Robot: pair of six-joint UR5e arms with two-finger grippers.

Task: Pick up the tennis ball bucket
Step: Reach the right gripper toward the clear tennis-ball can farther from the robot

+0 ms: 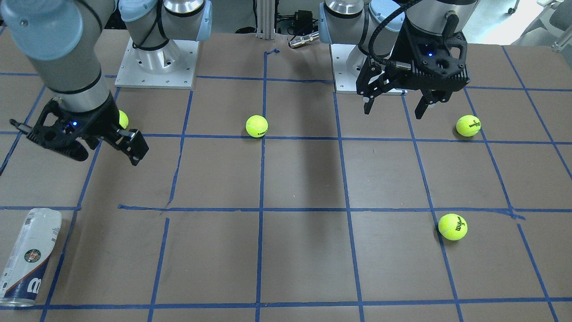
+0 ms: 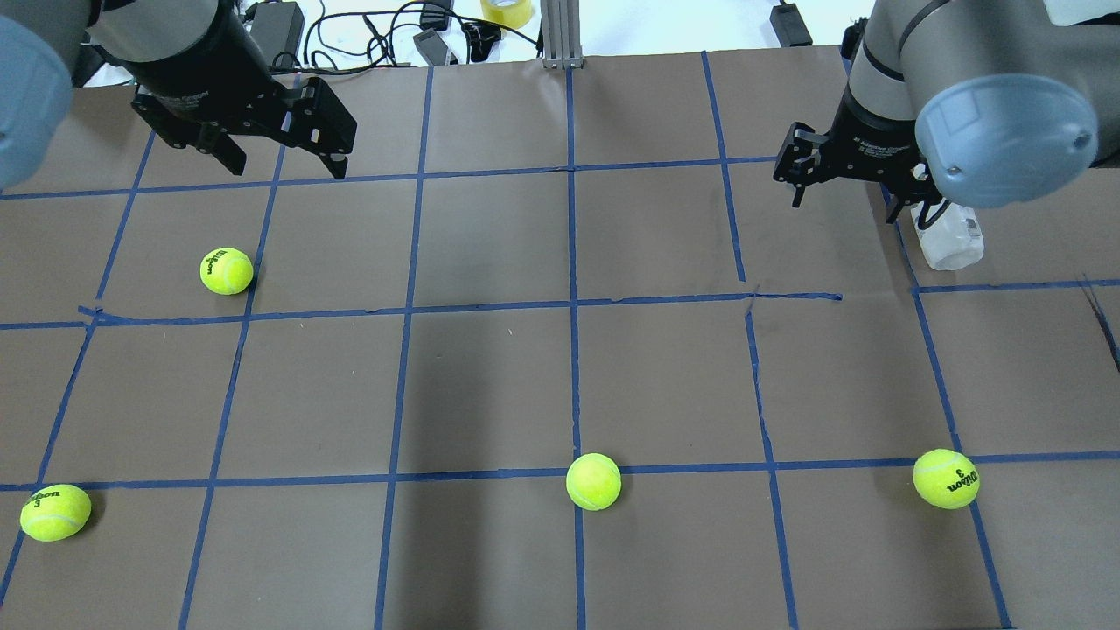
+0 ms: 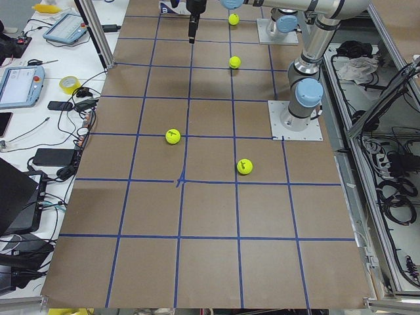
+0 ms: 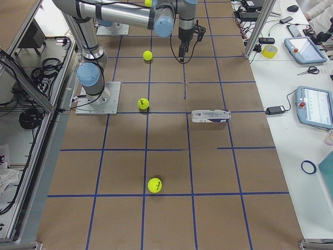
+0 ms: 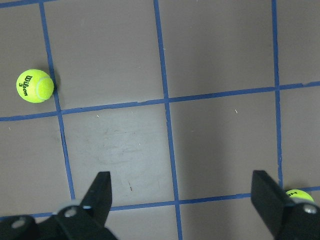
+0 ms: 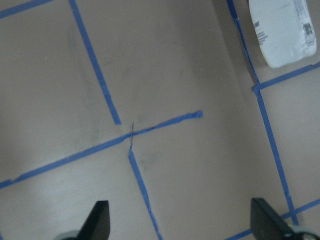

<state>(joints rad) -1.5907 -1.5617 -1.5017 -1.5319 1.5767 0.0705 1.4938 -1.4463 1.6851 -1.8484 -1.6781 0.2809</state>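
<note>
The tennis ball bucket point(image 1: 29, 257) lies on its side near the table's front corner on my right side. It is a clear can with a white and navy label. It also shows in the exterior right view point(image 4: 210, 115) and at the top right of the right wrist view point(image 6: 282, 30). In the overhead view the bucket point(image 2: 949, 241) is partly hidden by my right arm. My right gripper point(image 1: 107, 154) point(image 2: 844, 201) point(image 6: 182, 222) is open and empty, above the table, apart from the bucket. My left gripper point(image 1: 393, 112) point(image 2: 287, 166) point(image 5: 182, 200) is open and empty, far from the bucket.
Several yellow-green tennis balls lie on the brown, blue-taped table point(image 2: 490, 385): one at the near middle point(image 2: 593, 481), one at the near right point(image 2: 945, 479), one at the near left point(image 2: 54, 512), one under my left gripper's side point(image 2: 226, 271). Cables and devices lie beyond the far edge.
</note>
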